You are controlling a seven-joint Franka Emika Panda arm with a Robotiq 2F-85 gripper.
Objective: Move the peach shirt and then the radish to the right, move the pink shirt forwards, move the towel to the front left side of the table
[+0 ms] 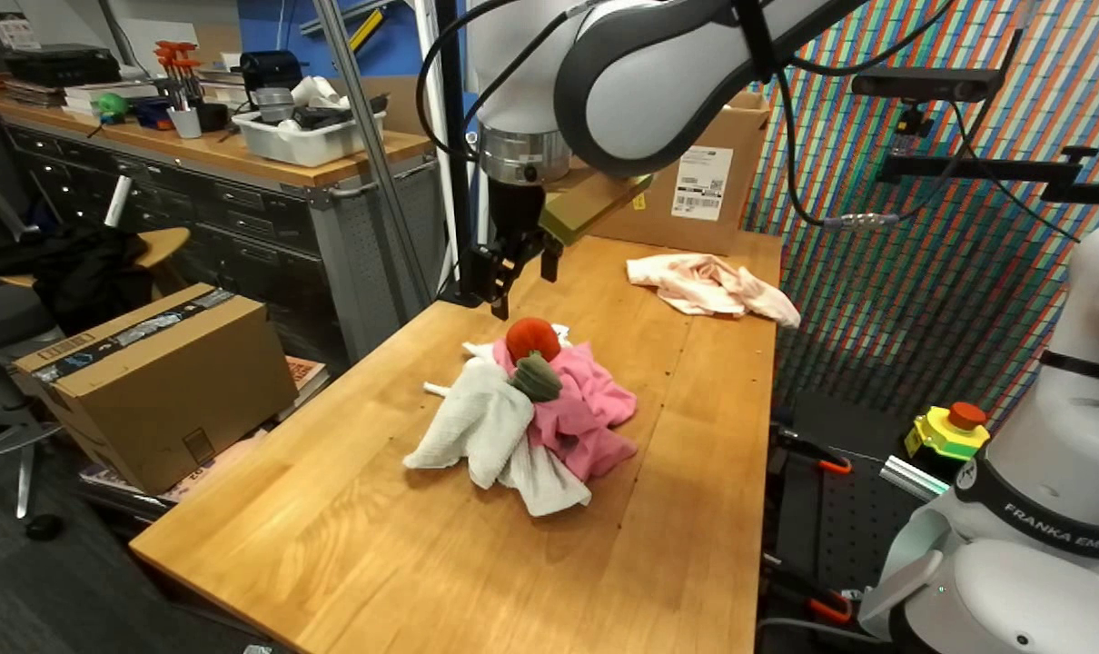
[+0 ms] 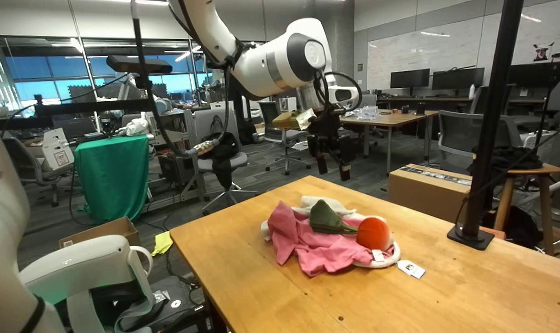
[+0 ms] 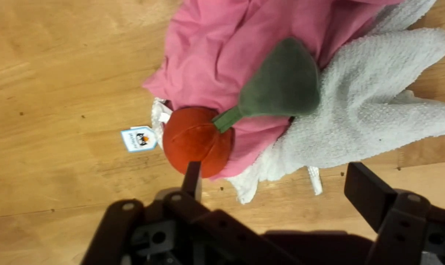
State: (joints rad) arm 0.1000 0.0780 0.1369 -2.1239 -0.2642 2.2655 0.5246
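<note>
the radish (image 3: pixel 246 106) lies below and ahead of my pincer (image 3: pixel 276 184), resting on the pink shirt (image 3: pixel 215 55). in the wrist view its red end comes nearest, just beyond the left jaw, and the long axis slants from there forward and right to the green end. my coming move turns on that slant: the jaws would close sideways, so i judge i should shift ahead and left, perhaps turn the wrist, then lower. the jaws stand wide apart, gripping nothing. the white towel (image 3: pixel 336 129), partly under the pink shirt, spreads ahead and to the pincer's right. in an exterior view the peach shirt (image 1: pixel 713 286) lies right of the pincer, well apart, near a cardboard box (image 1: pixel 663 218), so i take its move as done, the radish next.
</note>
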